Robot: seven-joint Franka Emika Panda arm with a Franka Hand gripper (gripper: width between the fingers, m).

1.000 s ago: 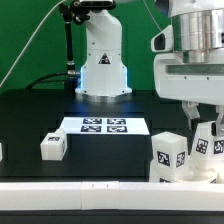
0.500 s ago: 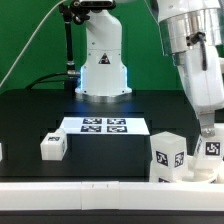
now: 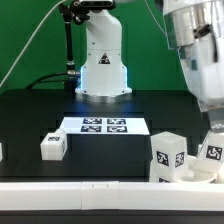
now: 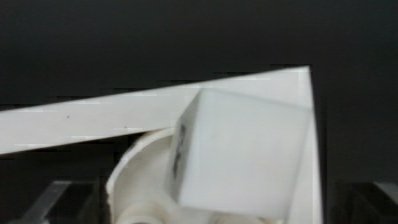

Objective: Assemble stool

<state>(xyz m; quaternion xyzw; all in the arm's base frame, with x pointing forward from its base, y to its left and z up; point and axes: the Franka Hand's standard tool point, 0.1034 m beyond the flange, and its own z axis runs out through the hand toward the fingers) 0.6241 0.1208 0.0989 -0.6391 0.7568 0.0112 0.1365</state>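
Note:
My gripper (image 3: 214, 136) reaches down at the exterior view's right edge and is opening around a white tagged stool leg (image 3: 212, 154). In the wrist view this leg (image 4: 253, 150) is between my dark fingers (image 4: 59, 198), with a rounded white part of the seat (image 4: 146, 185) beside it. A second tagged leg (image 3: 168, 153) stands just to the left, on the white seat (image 3: 186, 176) at the front right. A third small leg (image 3: 53, 146) lies alone at the front left.
The marker board (image 3: 104, 125) lies flat in the table's middle. A long white wall strip (image 3: 90, 189) runs along the front edge and shows in the wrist view (image 4: 80, 122). The robot base (image 3: 102, 70) stands at the back.
My gripper has turned in place. The leg between its fingers has turned with it.

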